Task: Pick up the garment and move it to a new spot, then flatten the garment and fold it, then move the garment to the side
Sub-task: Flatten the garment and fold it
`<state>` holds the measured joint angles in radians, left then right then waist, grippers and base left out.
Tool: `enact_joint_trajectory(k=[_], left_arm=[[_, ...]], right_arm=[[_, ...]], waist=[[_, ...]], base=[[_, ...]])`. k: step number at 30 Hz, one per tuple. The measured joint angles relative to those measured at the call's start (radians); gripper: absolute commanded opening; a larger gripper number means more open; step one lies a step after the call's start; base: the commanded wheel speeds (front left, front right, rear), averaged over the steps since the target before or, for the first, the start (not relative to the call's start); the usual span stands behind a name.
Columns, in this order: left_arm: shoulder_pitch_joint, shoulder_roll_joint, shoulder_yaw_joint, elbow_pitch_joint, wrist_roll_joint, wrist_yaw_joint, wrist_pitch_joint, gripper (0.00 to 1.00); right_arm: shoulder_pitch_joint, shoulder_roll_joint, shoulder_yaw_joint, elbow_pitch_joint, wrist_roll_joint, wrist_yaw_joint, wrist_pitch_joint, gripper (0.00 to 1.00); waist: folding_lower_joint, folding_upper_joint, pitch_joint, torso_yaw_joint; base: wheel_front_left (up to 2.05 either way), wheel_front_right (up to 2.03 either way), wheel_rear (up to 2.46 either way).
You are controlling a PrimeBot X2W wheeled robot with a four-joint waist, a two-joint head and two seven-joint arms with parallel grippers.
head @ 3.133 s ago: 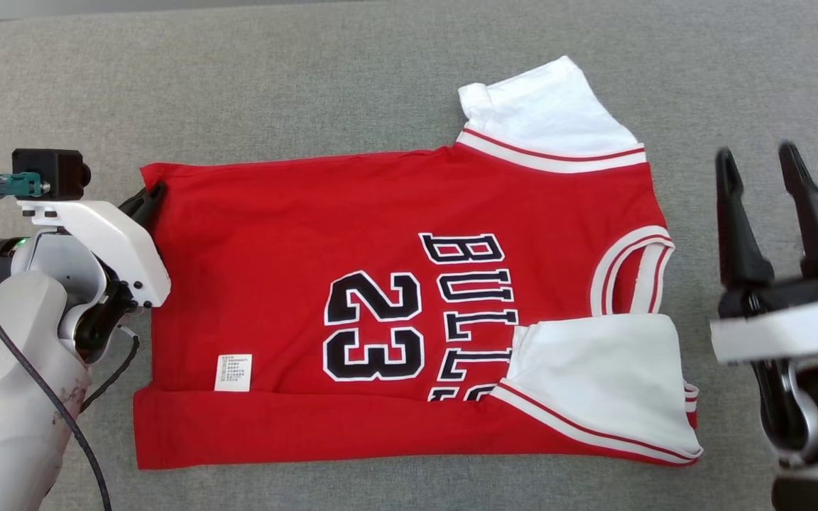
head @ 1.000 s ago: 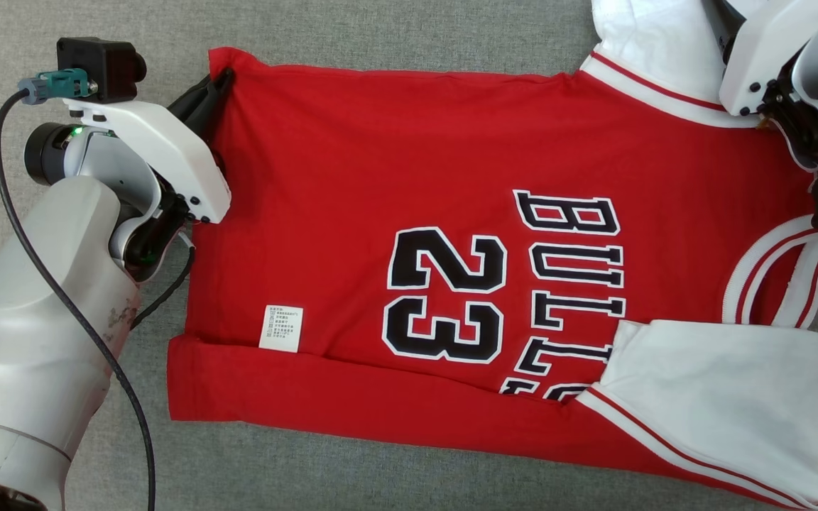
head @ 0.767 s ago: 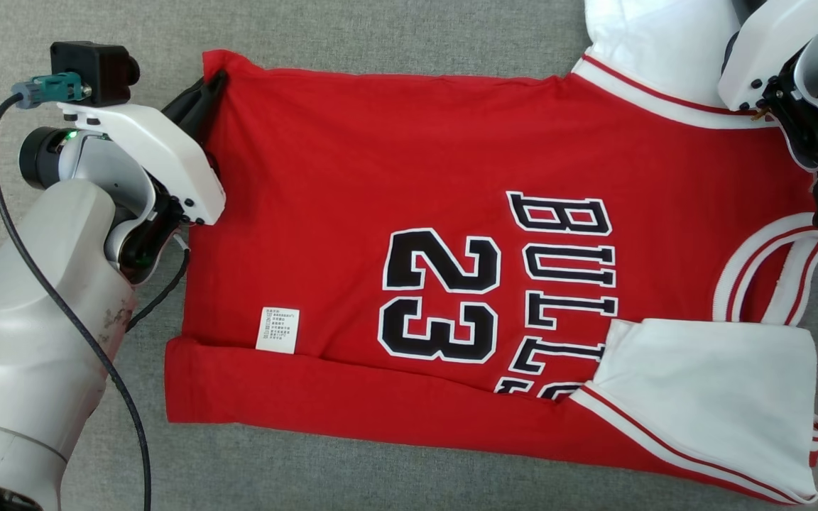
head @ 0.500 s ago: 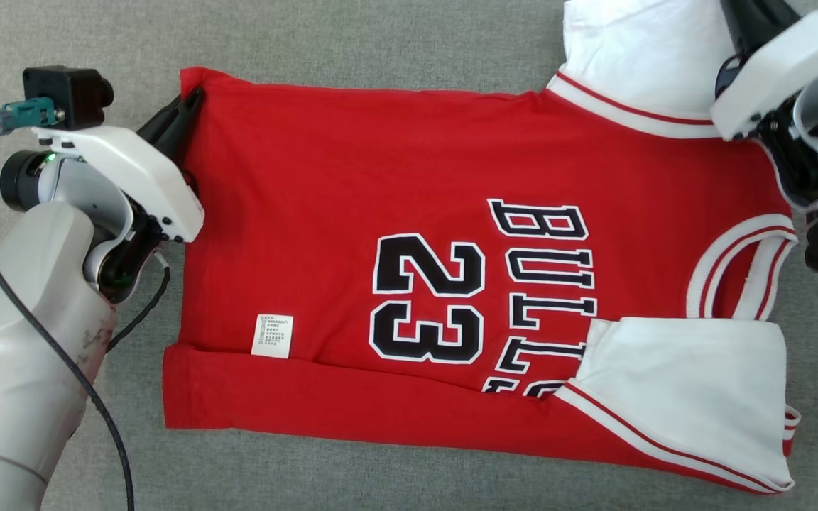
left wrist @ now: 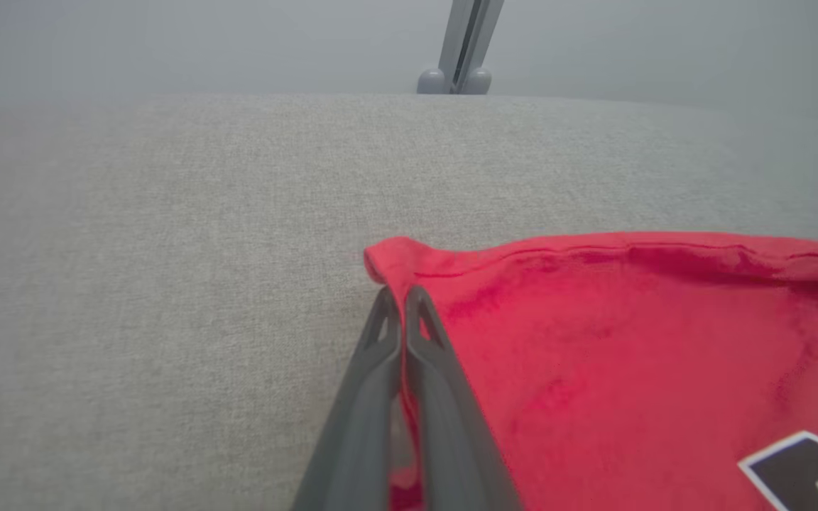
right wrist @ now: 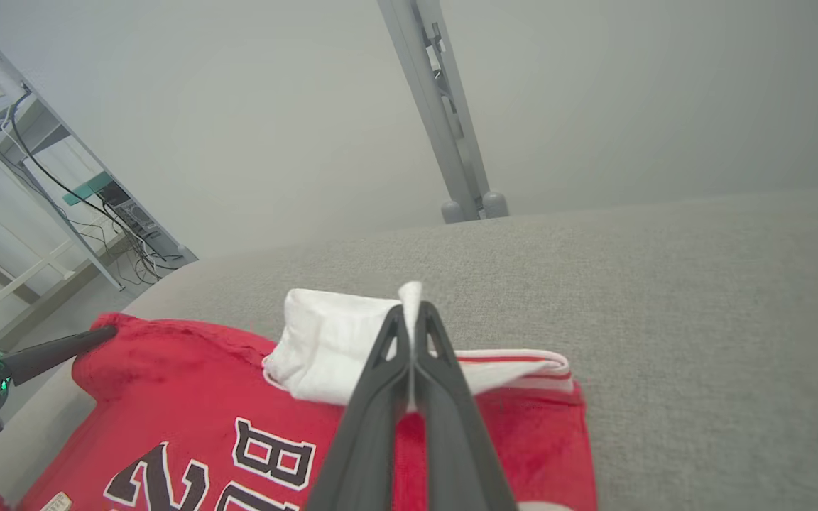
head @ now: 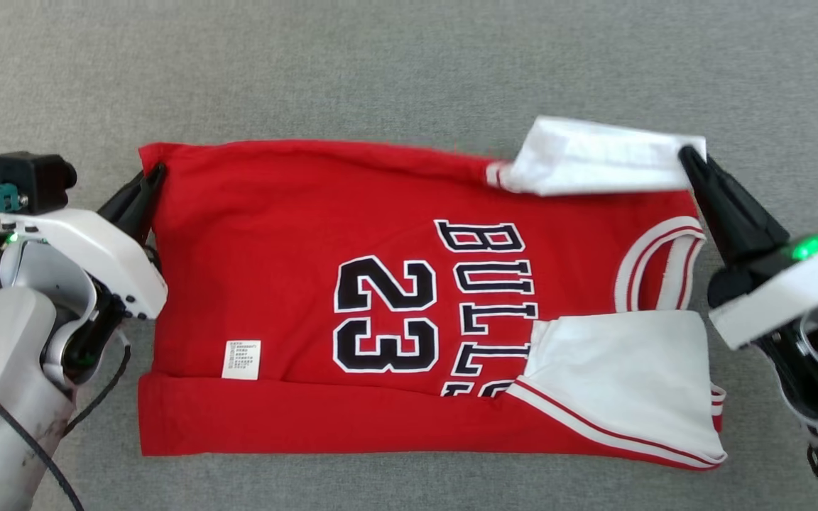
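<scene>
Red jersey flat on grey cushion; near long edge already folded up to just below 23 print. Left gripper clenched on hem corner, up-left of 23 print. Right gripper clenched on white sleeve, up-right of 23 print. Both far corners pinched, likely so far edge folds toward 23 print evenly.
</scene>
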<state>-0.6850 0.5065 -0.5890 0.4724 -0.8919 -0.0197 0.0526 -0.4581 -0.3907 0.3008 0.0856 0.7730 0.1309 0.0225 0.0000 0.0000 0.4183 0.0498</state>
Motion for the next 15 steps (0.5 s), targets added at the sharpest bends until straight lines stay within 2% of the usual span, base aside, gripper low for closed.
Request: enact_joint_trajectory(k=[7, 8, 12, 15], left_arm=[[0.126, 0.069, 0.034, -0.178, -0.029, 0.077, 0.006, 0.00], [0.126, 0.069, 0.034, -0.178, -0.029, 0.077, 0.006, 0.00], [0.220, 0.106, 0.052, -0.286, -0.045, 0.134, 0.006, 0.00], [0.288, 0.110, 0.057, -0.336, -0.066, 0.161, 0.006, 0.00]], right_arm=[[0.208, 0.049, -0.108, -0.155, 0.002, 0.000, 0.050, 0.00], [0.208, 0.049, -0.108, -0.155, 0.002, 0.000, 0.050, 0.00], [0.317, 0.097, -0.151, -0.218, -0.001, 0.000, 0.095, 0.00], [0.363, 0.116, -0.174, -0.223, -0.011, 0.000, 0.114, 0.00]], waist=[[0.0000, 0.0000, -0.035, -0.028], [0.0000, 0.0000, -0.035, -0.028], [0.0000, 0.0000, -0.053, -0.033], [0.0000, 0.0000, -0.061, -0.034]], base=[[0.00, 0.00, 0.00], [0.00, 0.00, 0.00], [0.00, 0.00, 0.00], [0.00, 0.00, 0.00]])
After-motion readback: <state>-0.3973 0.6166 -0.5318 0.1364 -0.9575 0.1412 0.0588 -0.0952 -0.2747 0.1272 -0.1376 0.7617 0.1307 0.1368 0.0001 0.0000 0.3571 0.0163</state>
